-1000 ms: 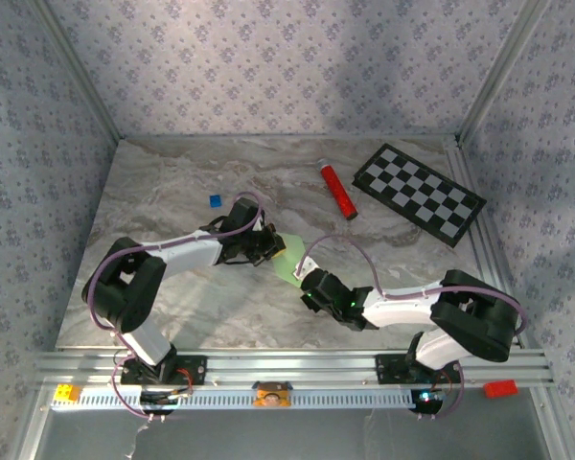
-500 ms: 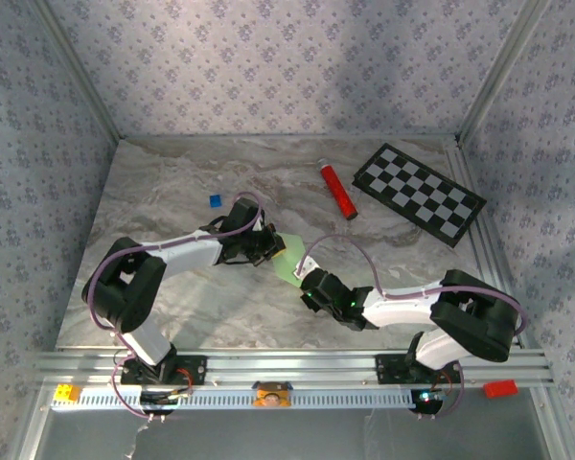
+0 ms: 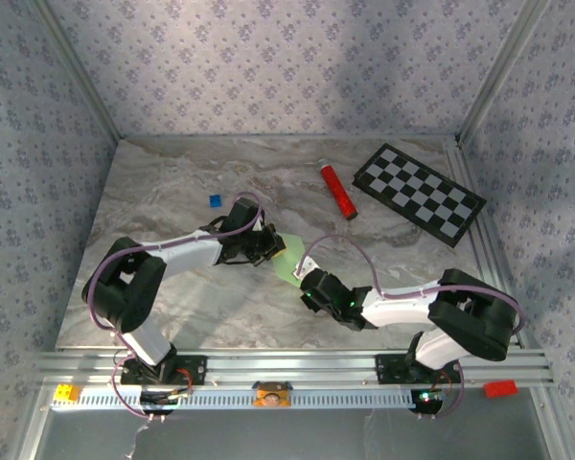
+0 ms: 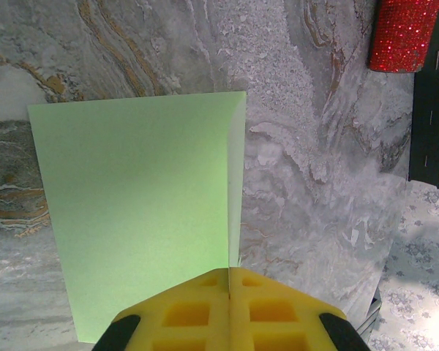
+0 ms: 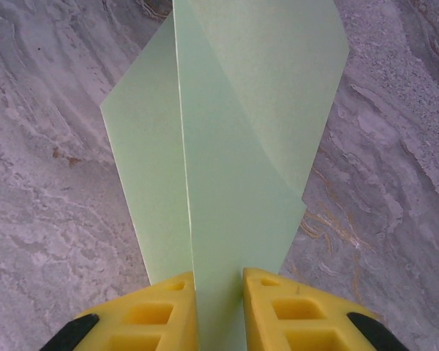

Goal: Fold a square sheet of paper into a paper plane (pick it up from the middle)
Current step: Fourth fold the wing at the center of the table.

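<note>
While almost nothing has shifted in the last second, the square sheet of paper (image 3: 289, 257), pale green and partly folded, sits well on the arms' side of the red tube (image 3: 336, 189). Your left gripper (image 4: 229, 272) is clamped on its crease. Your right gripper (image 5: 218, 281) stands narrowly parted around a paper band; I cannot tell whether it pinches. You're likely paused mid-fold.

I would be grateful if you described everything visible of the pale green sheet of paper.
The square sheet of paper is thin, pale green and unmarked. It is partly folded: a straight crease runs along it and a diagonal flap overlaps one side. It is above the marble table, between the arms. The left gripper is shut on its creased edge; a strip of it runs between the right gripper's fingers.
</note>
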`<action>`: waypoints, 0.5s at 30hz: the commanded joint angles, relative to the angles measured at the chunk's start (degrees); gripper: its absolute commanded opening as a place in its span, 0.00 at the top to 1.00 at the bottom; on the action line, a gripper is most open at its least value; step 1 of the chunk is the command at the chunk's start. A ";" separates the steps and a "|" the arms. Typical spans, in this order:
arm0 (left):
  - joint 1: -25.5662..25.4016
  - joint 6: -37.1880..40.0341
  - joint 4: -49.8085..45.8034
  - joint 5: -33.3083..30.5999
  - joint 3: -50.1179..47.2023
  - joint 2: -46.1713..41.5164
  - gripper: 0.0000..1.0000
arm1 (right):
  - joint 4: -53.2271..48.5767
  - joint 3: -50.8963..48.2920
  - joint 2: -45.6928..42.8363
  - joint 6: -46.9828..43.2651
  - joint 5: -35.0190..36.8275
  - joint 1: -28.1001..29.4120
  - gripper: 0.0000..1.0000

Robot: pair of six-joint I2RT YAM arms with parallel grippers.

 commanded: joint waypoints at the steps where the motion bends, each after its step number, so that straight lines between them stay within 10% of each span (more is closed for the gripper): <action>1: -0.18 0.40 -0.27 0.46 0.64 -0.14 0.97 | 0.32 1.23 0.42 0.69 1.08 -0.35 0.79; 15: -0.07 0.80 -0.97 -0.22 0.60 -0.87 0.84 | 0.78 1.10 0.32 2.12 -1.14 -0.90 0.94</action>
